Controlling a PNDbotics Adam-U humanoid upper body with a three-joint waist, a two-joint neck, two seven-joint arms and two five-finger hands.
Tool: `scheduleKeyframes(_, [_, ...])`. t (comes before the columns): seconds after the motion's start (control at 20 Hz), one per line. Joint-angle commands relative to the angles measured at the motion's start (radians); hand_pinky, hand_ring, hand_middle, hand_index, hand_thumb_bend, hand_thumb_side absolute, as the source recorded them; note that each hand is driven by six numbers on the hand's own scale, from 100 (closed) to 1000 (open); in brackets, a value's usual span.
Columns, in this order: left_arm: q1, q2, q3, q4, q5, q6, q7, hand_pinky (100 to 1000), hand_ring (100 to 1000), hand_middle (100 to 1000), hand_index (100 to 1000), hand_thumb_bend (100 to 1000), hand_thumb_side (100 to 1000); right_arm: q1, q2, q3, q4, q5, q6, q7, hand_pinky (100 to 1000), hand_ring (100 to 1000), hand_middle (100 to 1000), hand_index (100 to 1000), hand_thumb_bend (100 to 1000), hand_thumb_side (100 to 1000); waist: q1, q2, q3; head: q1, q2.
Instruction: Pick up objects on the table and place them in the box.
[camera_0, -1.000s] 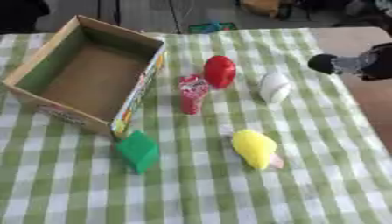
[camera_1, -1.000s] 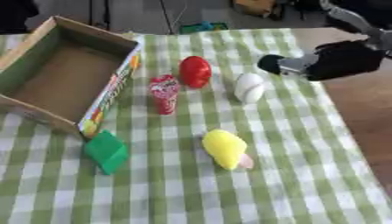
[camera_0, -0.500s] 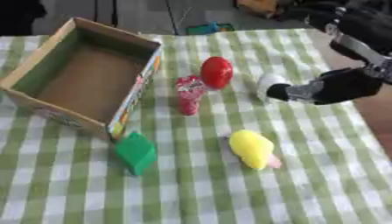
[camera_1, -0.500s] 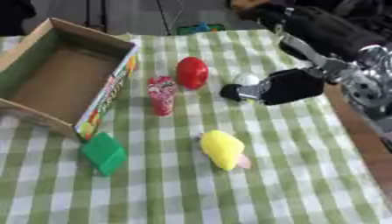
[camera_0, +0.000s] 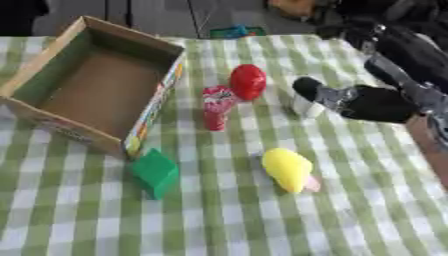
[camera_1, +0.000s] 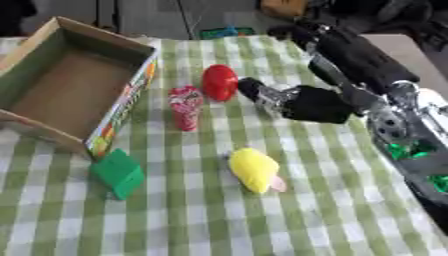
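An open cardboard box (camera_0: 159, 107) stands at the back left of the green checked table and holds nothing. Right of it lie a red round thing (camera_0: 248, 81) and an upright red-and-white can (camera_0: 216, 106). A yellow object (camera_0: 287, 168) and a green block (camera_0: 156, 171) lie nearer the front. My right hand (camera_0: 372, 102) reaches in from the right and lies over a white object (camera_0: 306, 106), hiding most of it; only its lower left part shows. The hand does not hold it. My left hand is out of view.
My right arm (camera_1: 359, 60) stretches across the table's back right. The cloth ends at the right, where a brown tabletop (camera_1: 394, 47) shows. A teal thing (camera_0: 232, 31) lies beyond the far edge.
My right hand has come in from the right edge, moving left and down until it covers the white object. The other objects have not moved.
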Motion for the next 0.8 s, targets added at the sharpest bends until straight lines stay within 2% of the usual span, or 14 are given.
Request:
scheduleKeyframes(0.05, [-0.004,0.038,0.009,-0.014,-0.011,0.002,0.006,782,808,781,787,100,1000,0.017,0.026,-0.02,-0.011,0.046,-0.008,0.008,821,910,851,937,624,1000,0.001,-0.012,-0.003,0.004,0.014])
scheduleKeyframes(0.25, [-0.002,0.039,0.011,-0.014,-0.015,0.002,0.011,782,807,781,787,100,1000,0.041,0.05,-0.019,-0.011,0.064,-0.02,0.03,823,917,856,937,637,1000,-0.001,-0.007,-0.004,0.007,0.013])
scheduleKeyframes(0.55, [-0.002,0.042,0.012,-0.014,-0.021,0.003,0.015,781,804,778,787,100,1000,0.086,0.095,-0.018,-0.011,0.123,-0.046,0.022,826,919,848,938,611,1000,-0.01,0.003,-0.009,0.012,0.01])
scheduleKeyframes(0.8, [-0.005,0.038,0.011,-0.014,-0.02,0.005,0.015,781,798,773,786,100,1000,0.117,0.106,0.013,-0.011,0.136,-0.052,0.066,827,922,852,937,611,1000,-0.009,0.009,-0.004,0.005,0.002])
